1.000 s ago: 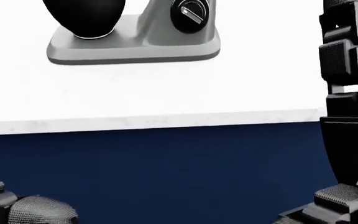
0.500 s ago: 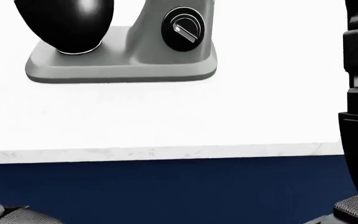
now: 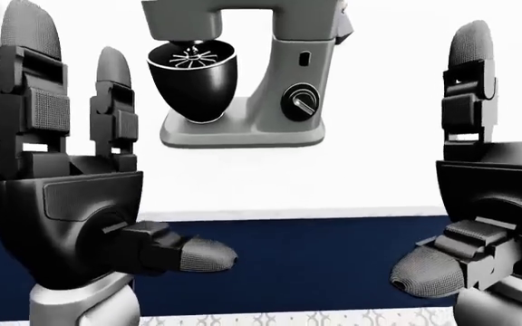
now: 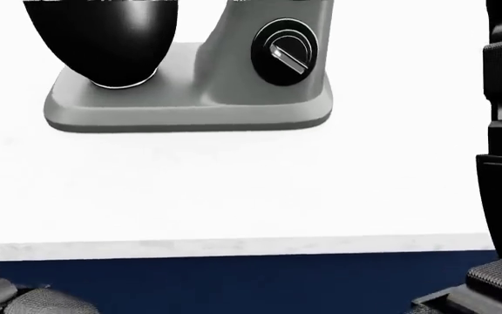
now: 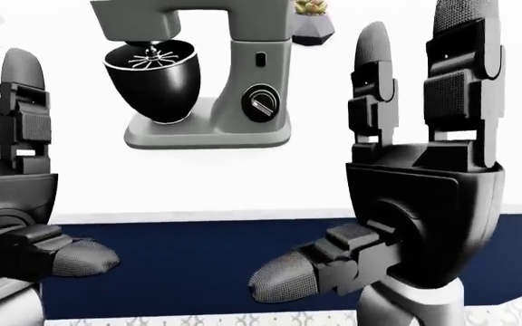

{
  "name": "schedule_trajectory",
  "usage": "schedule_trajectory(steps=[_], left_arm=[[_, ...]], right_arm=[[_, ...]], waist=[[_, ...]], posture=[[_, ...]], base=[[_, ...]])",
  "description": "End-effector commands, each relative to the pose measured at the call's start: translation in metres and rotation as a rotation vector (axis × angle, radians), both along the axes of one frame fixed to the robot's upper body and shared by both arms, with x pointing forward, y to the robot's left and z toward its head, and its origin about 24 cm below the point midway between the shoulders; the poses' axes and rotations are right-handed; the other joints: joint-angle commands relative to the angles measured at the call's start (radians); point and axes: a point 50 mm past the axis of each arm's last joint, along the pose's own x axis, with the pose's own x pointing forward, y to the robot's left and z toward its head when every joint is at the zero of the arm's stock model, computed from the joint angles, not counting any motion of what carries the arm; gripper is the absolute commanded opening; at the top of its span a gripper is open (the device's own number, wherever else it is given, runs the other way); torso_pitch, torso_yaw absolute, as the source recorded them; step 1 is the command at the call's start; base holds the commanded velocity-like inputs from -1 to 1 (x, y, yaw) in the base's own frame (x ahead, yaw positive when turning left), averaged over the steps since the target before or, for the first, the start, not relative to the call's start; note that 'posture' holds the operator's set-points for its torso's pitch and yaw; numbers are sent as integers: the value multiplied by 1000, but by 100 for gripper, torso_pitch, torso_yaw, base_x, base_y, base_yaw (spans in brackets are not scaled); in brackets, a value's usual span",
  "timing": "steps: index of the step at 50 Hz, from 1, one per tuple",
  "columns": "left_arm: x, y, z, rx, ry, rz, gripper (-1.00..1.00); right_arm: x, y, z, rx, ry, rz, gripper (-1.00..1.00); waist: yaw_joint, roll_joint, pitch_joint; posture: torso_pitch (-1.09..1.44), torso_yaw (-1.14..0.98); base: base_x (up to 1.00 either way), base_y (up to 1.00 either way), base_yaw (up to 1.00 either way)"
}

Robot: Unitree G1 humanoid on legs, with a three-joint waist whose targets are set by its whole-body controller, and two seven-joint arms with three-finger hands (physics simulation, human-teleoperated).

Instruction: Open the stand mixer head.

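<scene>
Mixer (image 3: 243, 75) is sitting on the white counter (image 3: 243, 183), up beyond both raised hands and between them in the left-eye view, touching neither. Its grey head (image 3: 243, 17) is lying down over the black bowl (image 3: 193, 78), whisk showing inside. Left hand (image 3: 66, 183) is standing released, fingers (image 3: 30, 88) pointing up, thumb sticking out sideways, gripping nothing. Right hand (image 3: 488, 197) is doing the same at the right edge.

Head view is looking lower: mixer base (image 4: 190, 108) and round dial (image 4: 284, 52) are filling the top, well to the left of the right hand's finger, which is showing along the right edge.

Right-eye view is showing the right hand large, fingers (image 5: 460, 81) spread open and upright, mixer off to its upper left. A small potted plant (image 5: 311, 17) is sitting past the mixer.
</scene>
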Motion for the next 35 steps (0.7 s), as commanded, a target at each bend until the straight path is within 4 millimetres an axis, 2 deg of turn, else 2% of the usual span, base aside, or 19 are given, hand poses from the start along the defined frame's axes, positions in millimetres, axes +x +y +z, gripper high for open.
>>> schedule_trajectory(steps=[1, 2, 3, 4, 6, 7, 9, 11, 12, 14, 15, 16, 17, 21, 22, 23, 25, 27, 35], left_arm=[[-5, 1, 7, 4, -53, 4, 100], [-5, 0, 7, 4, -52, 3, 100], [-5, 0, 7, 4, -53, 3, 100], [-5, 0, 7, 5, -53, 3, 100], [-5, 1, 7, 4, -53, 4, 100], [-5, 0, 7, 5, -53, 3, 100], [-5, 0, 7, 4, -53, 3, 100], [-5, 0, 6, 5, -52, 3, 100], [-5, 0, 6, 5, -52, 2, 100], [-5, 0, 6, 5, -52, 2, 100], [-5, 0, 6, 5, -52, 2, 100], [-5, 0, 6, 5, -52, 2, 100], [-5, 0, 6, 6, -52, 1, 100], [-5, 0, 6, 6, -53, 2, 100], [-5, 0, 6, 7, -53, 3, 100], [-5, 0, 6, 7, -52, 4, 100], [-5, 0, 6, 8, -52, 5, 100], [-5, 0, 6, 9, -52, 8, 100], [-5, -1, 6, 13, -55, 11, 100]], right_arm=[[-5, 0, 5, 1, -45, 23, 100], [-5, 0, 5, -4, -39, 33, 100], [-5, 0, 5, -4, -40, 29, 100], [-5, 0, 5, -3, -42, 25, 100], [-4, 0, 5, -5, -43, 13, 100], [-4, 0, 4, -10, -43, -3, 100], [-4, 1, 4, -12, -46, -5, 100], [-4, 1, 4, -9, -43, -6, 100], [-4, 1, 3, -11, -44, -6, 100], [-5, 1, 3, -10, -42, 17, 100], [-5, 1, 4, -5, -45, 22, 100], [-5, 0, 4, -5, -40, 25, 100], [-4, 0, 4, -5, -35, 27, 100], [-3, 0, 4, -8, -35, -11, 100], [-3, 0, 3, -7, -35, -11, 100], [-3, 1, 3, -10, -37, -9, 100], [-3, 1, 3, -10, -35, -10, 100], [-3, 1, 3, -13, -34, -7, 100], [-3, 1, 2, -16, -34, -3, 100]], waist=[[-1, 0, -22], [-8, 3, -51], [-16, 17, 12], [-18, 12, 32], [-25, 19, 17], [-24, 24, 30], [-41, 35, -24], [-48, 55, -21], [-43, 41, -13], [-37, 33, -27], [-30, 38, -50], [-23, 37, 0], [-23, 42, 27], [-12, 32, 13], [-13, 33, -18], [-11, 16, -32], [-3, -21, -28], [-3, 2, -25], [-19, 13, -42]], posture=[[0, 0], [0, 0], [0, 0], [0, 0], [0, 0], [0, 0], [0, 0], [0, 0], [0, 0], [0, 0], [0, 0], [0, 0], [0, 0], [0, 0], [0, 0], [0, 0], [0, 0], [0, 0], [0, 0]], base=[[0, 0, 0], [59, 0, 0], [64, 0, 0], [65, 0, 0], [52, 0, 0], [12, 0, 0], [0, 0, 0], [0, 0, 0], [0, 0, 0], [1, 0, 0], [38, 0, 0], [62, 0, 0], [66, 0, 0], [52, 0, 0], [8, 0, 0], [0, 0, 0], [0, 0, 0], [0, 0, 0], [0, 0, 0]])
